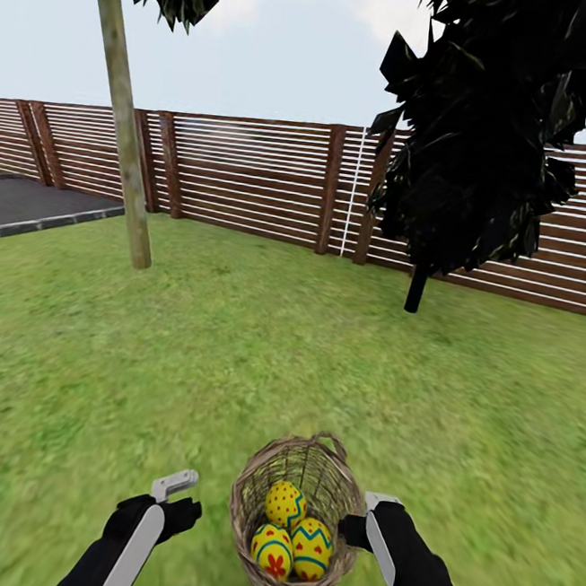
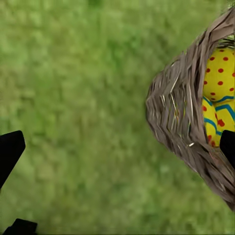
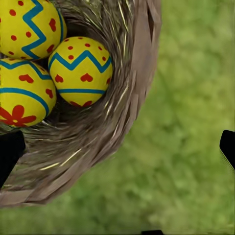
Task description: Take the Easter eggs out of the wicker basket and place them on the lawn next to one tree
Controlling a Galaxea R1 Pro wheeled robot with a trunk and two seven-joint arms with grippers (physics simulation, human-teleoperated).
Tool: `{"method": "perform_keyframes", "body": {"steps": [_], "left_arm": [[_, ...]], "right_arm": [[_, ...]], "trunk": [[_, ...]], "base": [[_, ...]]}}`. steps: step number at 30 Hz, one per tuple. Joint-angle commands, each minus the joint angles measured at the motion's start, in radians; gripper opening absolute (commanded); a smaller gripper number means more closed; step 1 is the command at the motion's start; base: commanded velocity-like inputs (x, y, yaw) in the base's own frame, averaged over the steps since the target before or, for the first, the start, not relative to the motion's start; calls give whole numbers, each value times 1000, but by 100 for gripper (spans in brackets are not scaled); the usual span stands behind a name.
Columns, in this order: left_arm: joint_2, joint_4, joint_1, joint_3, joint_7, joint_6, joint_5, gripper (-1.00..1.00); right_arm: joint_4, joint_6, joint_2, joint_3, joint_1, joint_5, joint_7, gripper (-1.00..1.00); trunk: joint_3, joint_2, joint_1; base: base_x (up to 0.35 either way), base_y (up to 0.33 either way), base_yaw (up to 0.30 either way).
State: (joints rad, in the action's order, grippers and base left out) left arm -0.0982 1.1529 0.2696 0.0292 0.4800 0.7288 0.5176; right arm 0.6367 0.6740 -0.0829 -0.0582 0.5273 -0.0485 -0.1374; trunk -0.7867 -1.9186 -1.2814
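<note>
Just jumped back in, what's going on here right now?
The robot stands on the lawn over the wicker basket, which holds all three Easter eggs. The left gripper and right gripper hang on either side of the basket, both open and holding nothing. No egg is out yet. A tree with a pale trunk stands ahead to the left.

1. The tree (image 1: 122, 113) has its crown cut off by the head view's top edge.
2. In the left wrist view the basket (image 2: 176, 112) runs off the edge, its wall hiding most of the eggs (image 2: 220, 73).
3. The left hand (image 2: 115, 183) shows only dark fingertips (image 2: 10, 149) at the edges.
</note>
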Motion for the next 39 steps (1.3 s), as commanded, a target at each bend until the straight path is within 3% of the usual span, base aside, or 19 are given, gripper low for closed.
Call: {"method": "perform_keyframes", "body": {"steps": [1, 8, 18, 24, 32, 39], "left_arm": [[2, -2, 0, 1, 10, 1, 10, 100], [4, -7, 0, 1, 9, 0, 10, 100], [3, -5, 0, 5, 8, 1, 13, 100], [2, -4, 0, 6, 8, -7, 13, 100], [2, -4, 0, 7, 8, -51, 14, 100], [2, -5, 0, 8, 8, -56, 13, 100]], "right_arm": [[1, 4, -1, -3, 0, -5, -5, 100], [1, 4, 0, -3, 0, -4, -5, 100], [1, 4, 3, -3, 0, -4, -5, 100], [1, -6, 13, -2, 0, -4, -5, 100], [-1, -140, 16, 1, 0, -1, -5, 100], [-25, -168, 15, 3, 0, -1, -5, 100]], "trunk": [[-1, 0, 0], [-1, 0, 0], [-1, 0, 0], [-20, -42, -23], [-45, -98, -54], [-67, -147, -81]], "base": [[309, 0, 0], [285, 0, 0], [48, 0, 0], [3, 0, 0], [0, 0, 0], [0, 0, 0]]}}
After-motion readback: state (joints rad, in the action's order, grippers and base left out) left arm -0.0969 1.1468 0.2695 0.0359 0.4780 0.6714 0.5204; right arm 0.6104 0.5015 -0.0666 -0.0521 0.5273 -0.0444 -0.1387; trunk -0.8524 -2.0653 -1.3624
